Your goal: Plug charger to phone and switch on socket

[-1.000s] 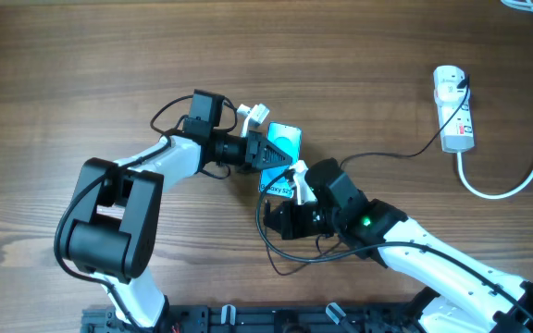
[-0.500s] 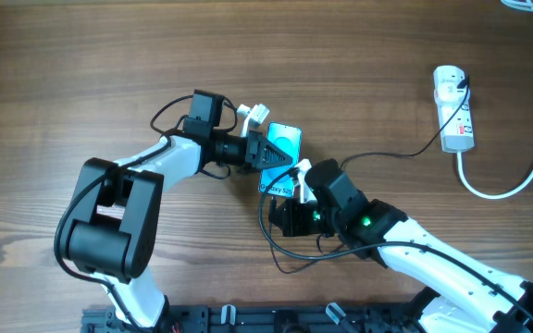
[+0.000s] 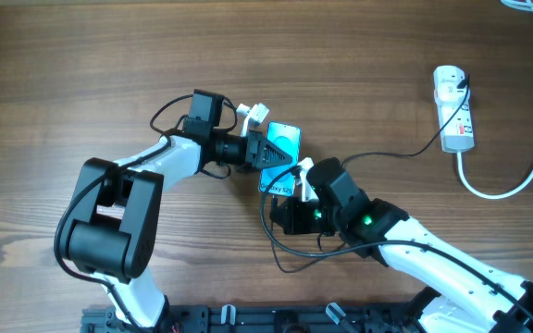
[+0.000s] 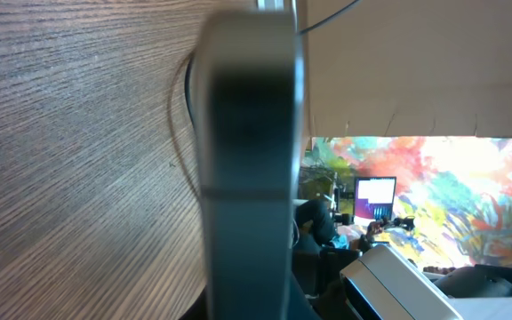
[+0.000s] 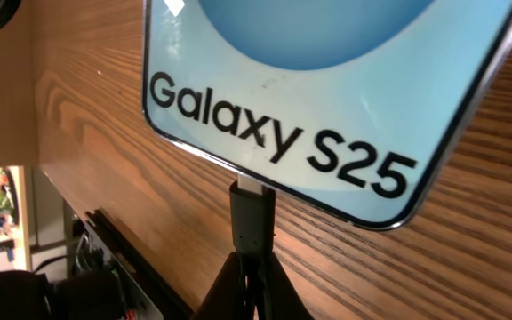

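At the centre of the overhead frame, above the wooden surface, the left gripper has its fingers clamped on the phone, screen up. The right gripper has its fingers pinched together on the plug of the charger. The plug's tip meets the port at the short end, just below the "Galaxy S25" lettering. Whether it is fully seated cannot be told. The black cable trails away to the socket, which lies at the upper right, well apart from both arms. By appearances the plugging-in is at or near completion. Switching on the socket is not yet begun.
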Action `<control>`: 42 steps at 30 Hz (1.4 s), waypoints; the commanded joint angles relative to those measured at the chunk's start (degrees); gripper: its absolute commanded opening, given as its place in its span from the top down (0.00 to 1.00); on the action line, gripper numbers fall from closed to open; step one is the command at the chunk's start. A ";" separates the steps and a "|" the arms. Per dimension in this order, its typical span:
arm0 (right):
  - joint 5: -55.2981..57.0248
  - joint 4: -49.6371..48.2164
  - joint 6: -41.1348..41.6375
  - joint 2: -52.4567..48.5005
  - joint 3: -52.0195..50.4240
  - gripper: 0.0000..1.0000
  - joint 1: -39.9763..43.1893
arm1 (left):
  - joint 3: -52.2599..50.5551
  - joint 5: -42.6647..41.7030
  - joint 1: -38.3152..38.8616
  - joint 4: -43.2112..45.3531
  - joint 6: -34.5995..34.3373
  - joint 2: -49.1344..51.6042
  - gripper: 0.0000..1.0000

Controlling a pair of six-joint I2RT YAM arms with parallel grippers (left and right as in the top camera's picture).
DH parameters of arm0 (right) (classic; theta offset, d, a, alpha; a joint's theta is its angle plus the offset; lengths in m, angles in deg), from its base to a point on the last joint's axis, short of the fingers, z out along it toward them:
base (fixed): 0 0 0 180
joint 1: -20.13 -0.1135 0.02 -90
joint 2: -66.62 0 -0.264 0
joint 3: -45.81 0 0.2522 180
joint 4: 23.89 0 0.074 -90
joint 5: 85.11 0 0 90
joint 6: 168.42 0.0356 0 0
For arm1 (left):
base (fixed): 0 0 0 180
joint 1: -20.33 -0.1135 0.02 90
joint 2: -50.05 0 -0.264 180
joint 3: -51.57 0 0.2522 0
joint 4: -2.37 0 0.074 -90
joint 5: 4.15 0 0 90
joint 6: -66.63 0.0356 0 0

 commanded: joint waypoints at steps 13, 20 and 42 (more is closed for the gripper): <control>5.38 -1.03 6.21 -0.31 4.87 0.96 1.75 | 0.07 -1.84 0.48 -0.24 0.94 0.17 0.96; 11.61 -4.09 6.03 -0.31 4.96 0.96 1.92 | 0.07 -1.84 0.48 -0.59 0.92 0.17 0.96; 17.27 -8.55 6.60 -0.31 4.96 0.50 3.96 | 0.07 -2.51 0.48 -0.90 0.92 0.17 0.96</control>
